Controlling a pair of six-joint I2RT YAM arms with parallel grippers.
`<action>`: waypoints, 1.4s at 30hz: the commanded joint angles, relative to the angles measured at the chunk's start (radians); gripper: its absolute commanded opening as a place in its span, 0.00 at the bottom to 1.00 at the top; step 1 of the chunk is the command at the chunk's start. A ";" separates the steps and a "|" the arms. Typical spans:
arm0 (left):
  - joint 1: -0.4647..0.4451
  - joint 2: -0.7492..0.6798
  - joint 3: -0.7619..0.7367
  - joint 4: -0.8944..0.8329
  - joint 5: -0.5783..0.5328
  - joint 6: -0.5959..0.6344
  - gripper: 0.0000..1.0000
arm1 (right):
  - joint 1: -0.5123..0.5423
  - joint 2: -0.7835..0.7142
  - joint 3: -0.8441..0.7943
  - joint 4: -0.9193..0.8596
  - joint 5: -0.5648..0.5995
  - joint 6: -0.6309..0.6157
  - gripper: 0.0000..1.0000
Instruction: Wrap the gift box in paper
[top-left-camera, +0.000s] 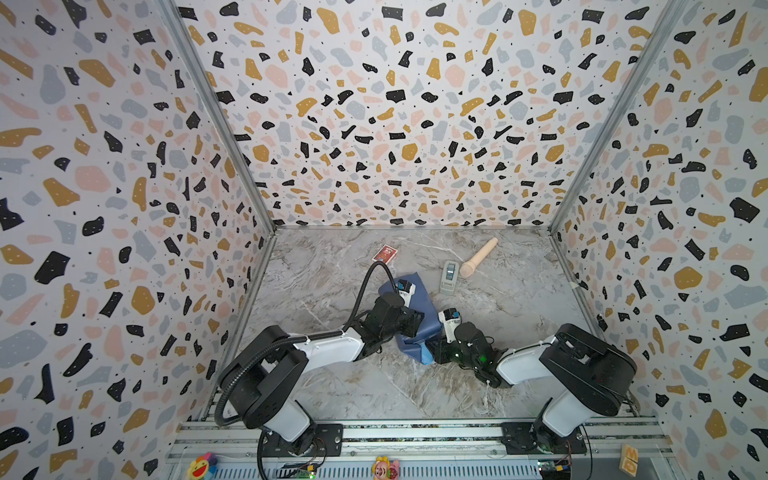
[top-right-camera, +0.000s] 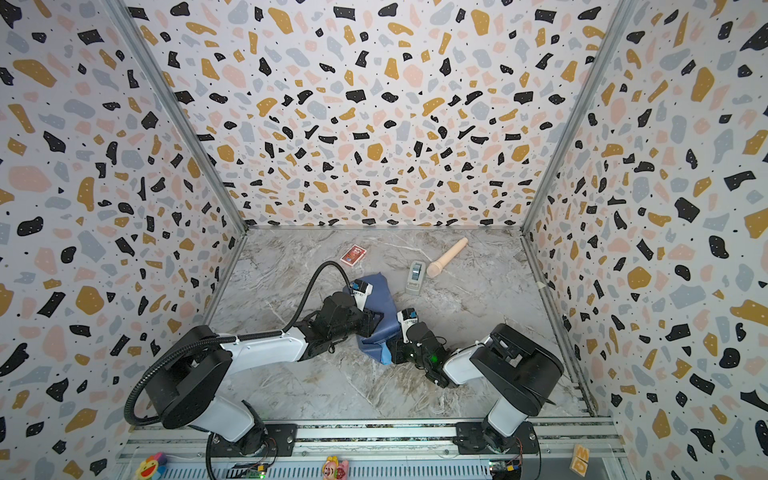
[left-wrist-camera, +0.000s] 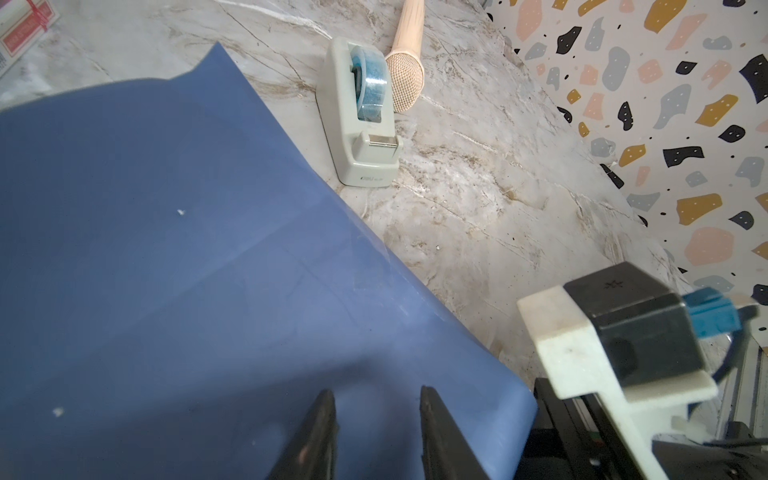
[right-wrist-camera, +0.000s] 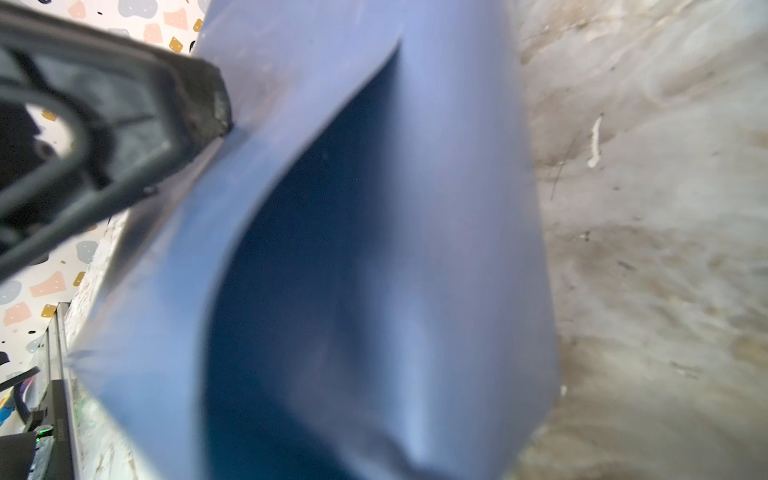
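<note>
The blue paper (top-left-camera: 424, 293) (top-right-camera: 384, 291) lies folded into a raised bundle mid-table. The gift box is hidden under it. My left gripper (top-left-camera: 417, 322) (top-right-camera: 375, 320) rests on top of the bundle. In the left wrist view its black fingers stand a little apart on the paper (left-wrist-camera: 166, 249), with only the flat sheet between them (left-wrist-camera: 376, 392). My right gripper (top-left-camera: 432, 350) (top-right-camera: 392, 351) is at the bundle's near end, where a lighter flap sticks out. In the right wrist view the paper (right-wrist-camera: 457, 208) gathers into its jaws and hides the fingers.
A grey tape dispenser (top-left-camera: 449, 277) (left-wrist-camera: 361, 120) and a beige microphone-shaped stick (top-left-camera: 478, 257) lie just behind and right of the bundle. A red card pack (top-left-camera: 385, 253) lies behind it to the left. Patterned walls enclose the marbled table (top-left-camera: 519, 299).
</note>
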 joint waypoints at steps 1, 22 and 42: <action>-0.005 0.019 0.008 0.013 0.007 0.016 0.35 | 0.006 0.017 -0.011 0.047 0.032 0.007 0.12; -0.169 -0.484 -0.348 0.066 -0.094 0.231 0.45 | 0.003 0.065 -0.052 0.070 -0.016 -0.005 0.10; -0.408 -0.127 -0.341 0.162 -0.304 0.807 0.31 | -0.005 0.086 -0.022 0.044 -0.062 -0.003 0.09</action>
